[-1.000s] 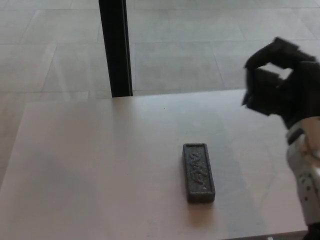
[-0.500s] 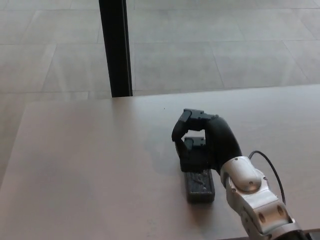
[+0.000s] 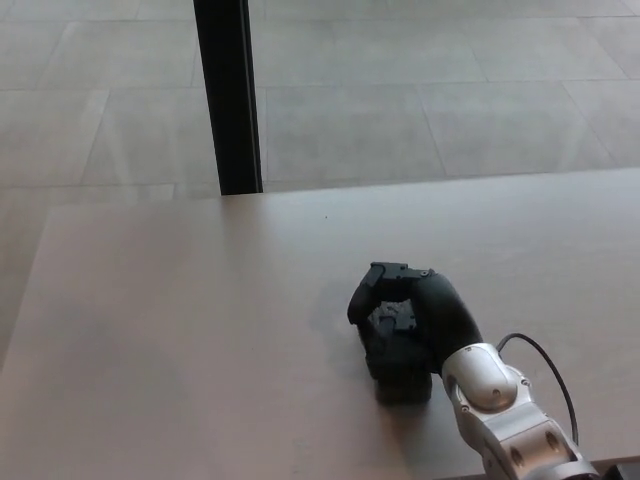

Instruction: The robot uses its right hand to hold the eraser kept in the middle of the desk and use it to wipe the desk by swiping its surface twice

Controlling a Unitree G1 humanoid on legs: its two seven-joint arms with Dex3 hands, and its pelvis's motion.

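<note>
Right hand (image 3: 410,325) clamps down over eraser (image 3: 403,375) mid-desk (image 3: 180,330); grip looks shallow, so eraser may slip out once swiping starts.

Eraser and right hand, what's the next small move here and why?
Probably close the fingers firmly, then slide sideways across the desk. The right hand sits down over the eraser, covering most of it, with only its near end showing. The eraser lies flat on the desk, so a firm hold should come before the first swipe.
</note>
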